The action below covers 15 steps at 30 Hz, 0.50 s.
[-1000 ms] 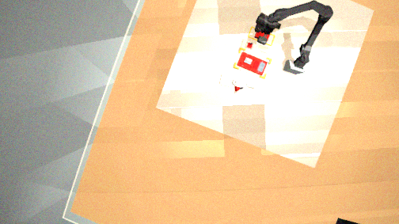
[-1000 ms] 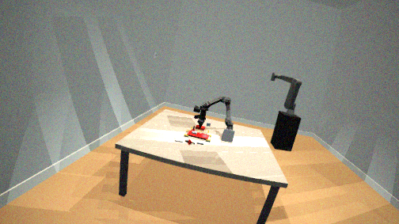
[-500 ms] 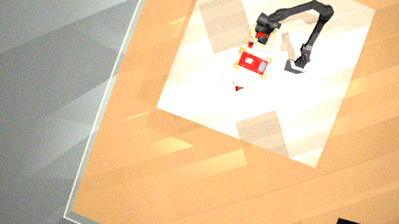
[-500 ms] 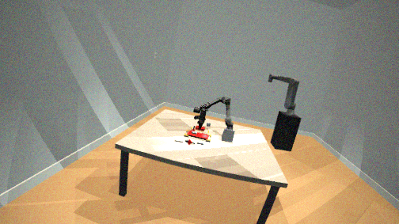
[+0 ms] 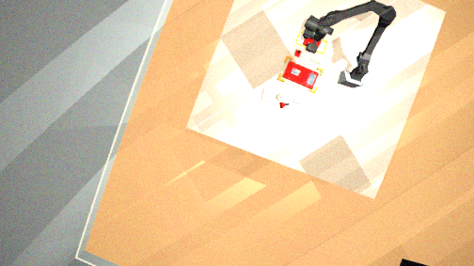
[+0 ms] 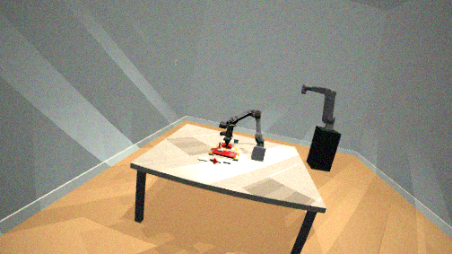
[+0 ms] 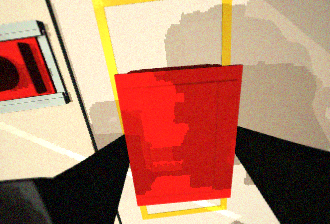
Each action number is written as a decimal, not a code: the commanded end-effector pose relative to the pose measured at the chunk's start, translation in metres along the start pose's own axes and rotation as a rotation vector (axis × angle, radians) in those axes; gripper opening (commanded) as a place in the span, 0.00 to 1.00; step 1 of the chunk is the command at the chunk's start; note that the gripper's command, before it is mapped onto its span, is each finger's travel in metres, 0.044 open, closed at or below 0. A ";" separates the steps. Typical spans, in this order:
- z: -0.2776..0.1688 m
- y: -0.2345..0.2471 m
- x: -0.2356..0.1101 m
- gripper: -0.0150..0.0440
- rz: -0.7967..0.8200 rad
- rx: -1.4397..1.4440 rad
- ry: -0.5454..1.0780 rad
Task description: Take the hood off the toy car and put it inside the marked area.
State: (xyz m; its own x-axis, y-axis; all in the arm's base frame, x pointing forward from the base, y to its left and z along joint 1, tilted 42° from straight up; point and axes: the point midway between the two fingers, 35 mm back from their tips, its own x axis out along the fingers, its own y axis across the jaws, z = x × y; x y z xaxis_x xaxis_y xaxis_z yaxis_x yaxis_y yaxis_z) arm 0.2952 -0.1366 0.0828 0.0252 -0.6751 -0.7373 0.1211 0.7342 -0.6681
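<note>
The gripper (image 7: 179, 165) is pinching the red hood (image 7: 179, 132) of the toy car; the dark fingers flank the panel on both sides, and the panel keeps them spread wide apart. The hold across the width keeps the flat panel level and square to the yellow-outlined marked area (image 7: 227, 35) below it.

In the wrist view the hood covers most of the yellow frame. The far end of the frame shows beyond the hood's far edge and a thin strip shows at its near edge, so the panel sits within the outline lengthwise. Whether its underside touches the table (image 6: 179, 161) cannot be told from any view.

In the top view the marked area (image 5: 298, 39) lies toward the far edge of the table, on the arm's side, with the gripper (image 5: 311, 44) directly over it. The toy car body (image 5: 301, 73) rests in a second yellow-cornered outline just nearer the table centre, apart from the hood. The arm's base (image 5: 342, 80) stands beside the car, toward the right edge.

Judgement: transport is essentially complete. Remaining steps are to confirm seating, open the jaws fully, and retreat upward so that neither finger contacts the hood.
</note>
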 end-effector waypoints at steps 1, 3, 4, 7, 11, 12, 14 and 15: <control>0.000 0.000 0.000 0.57 0.000 0.001 0.000; 0.000 0.000 0.000 0.65 0.000 0.001 0.000; 0.000 0.000 0.000 0.70 0.000 0.001 0.000; 0.000 0.000 0.000 0.83 0.000 0.001 0.000; 0.000 0.000 -0.002 1.00 0.000 0.001 0.000; 0.001 0.000 -0.005 1.00 0.001 0.001 0.000; 0.002 0.001 -0.015 1.00 0.002 0.001 0.001; 0.002 0.001 -0.022 1.00 0.003 0.001 0.002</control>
State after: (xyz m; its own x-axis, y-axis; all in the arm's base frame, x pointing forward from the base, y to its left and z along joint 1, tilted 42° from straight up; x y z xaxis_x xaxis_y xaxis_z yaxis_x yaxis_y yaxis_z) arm 0.2931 -0.1298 0.0874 0.0127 -0.6714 -0.7410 0.1149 0.7371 -0.6659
